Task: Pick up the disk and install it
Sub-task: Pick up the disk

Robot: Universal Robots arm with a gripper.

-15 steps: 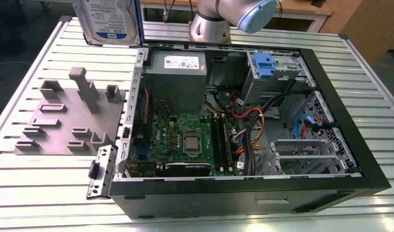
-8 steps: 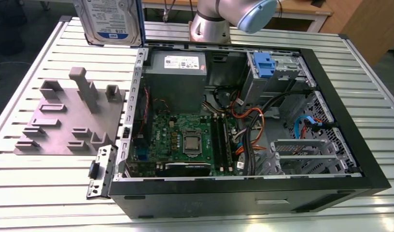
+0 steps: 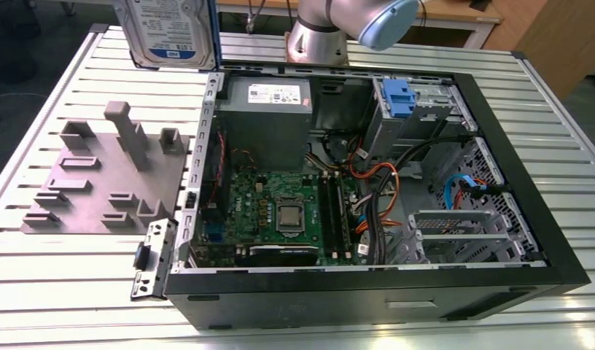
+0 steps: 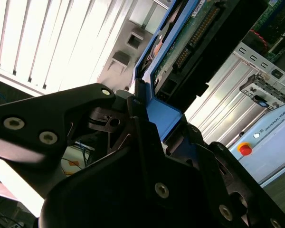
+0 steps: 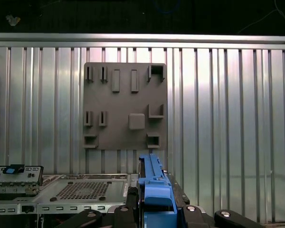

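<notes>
1 disk [image 3: 171, 33], silver-grey with a white, blue-banded label and blue carrier frame, hangs upright above the slatted table [image 3: 64, 277], near the open computer case [image 3: 375, 182]. My gripper [image 5: 154, 213] is raised high, its fingers [image 4: 141, 128] clamped on that frame.

Blue-framed, silver-grey disk [image 3: 171, 25]

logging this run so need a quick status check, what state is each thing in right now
disk: in the air above the table, held by the gripper, not yet in the case
gripper: shut on the disk's blue frame
computer case: lying on its side, open, insides exposed
blue bracket: sitting in the case's drive bay
grey plate: flat on the table beside the case
</notes>
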